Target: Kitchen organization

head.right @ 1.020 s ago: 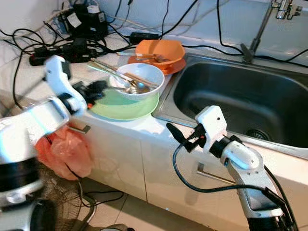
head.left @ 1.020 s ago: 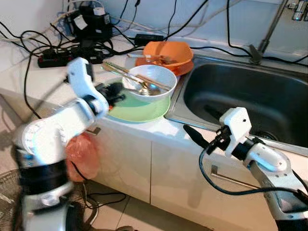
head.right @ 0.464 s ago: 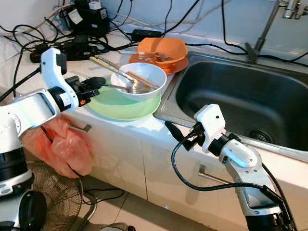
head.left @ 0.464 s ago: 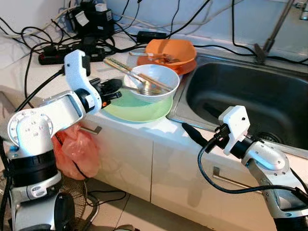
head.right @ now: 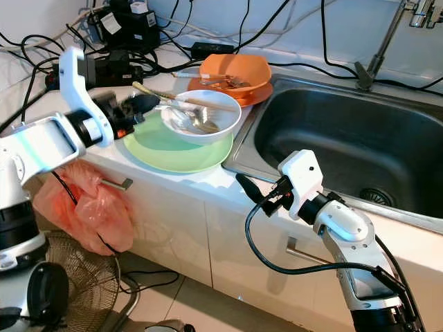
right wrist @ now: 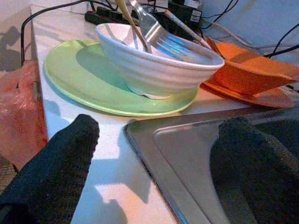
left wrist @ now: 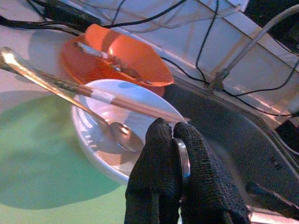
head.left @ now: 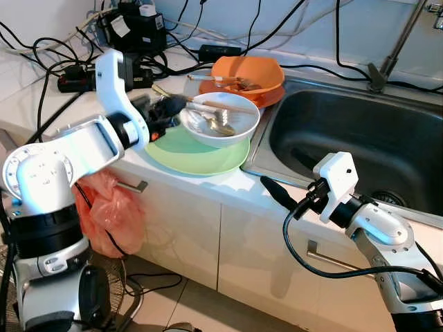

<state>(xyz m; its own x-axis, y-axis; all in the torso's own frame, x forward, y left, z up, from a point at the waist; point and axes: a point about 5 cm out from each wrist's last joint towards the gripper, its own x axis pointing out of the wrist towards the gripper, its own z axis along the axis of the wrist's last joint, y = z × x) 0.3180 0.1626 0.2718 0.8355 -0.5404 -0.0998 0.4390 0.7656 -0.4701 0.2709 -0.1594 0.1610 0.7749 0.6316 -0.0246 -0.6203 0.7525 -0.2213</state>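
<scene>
In the left eye view, I see my left tool (head.left: pixel 168 107) at the left rim of the white bowl (head.left: pixel 220 119), which sits on the green plate (head.left: pixel 197 147) on the table (head.left: pixel 239 185) beside the sink (head.left: pixel 353 142). An orange bowl (head.left: pixel 246 75) stands behind. My right tool (head.left: pixel 275 194) hangs in front of the table edge. In the left wrist view, the two fingers (left wrist: pixel 156 161) are pinched shut on a fork's handle, with a spoon (left wrist: pixel 119 135) inside the bowl. In the right wrist view, my right tool's fingers (right wrist: pixel 60 154) are spread wide apart and hold nothing.
</scene>
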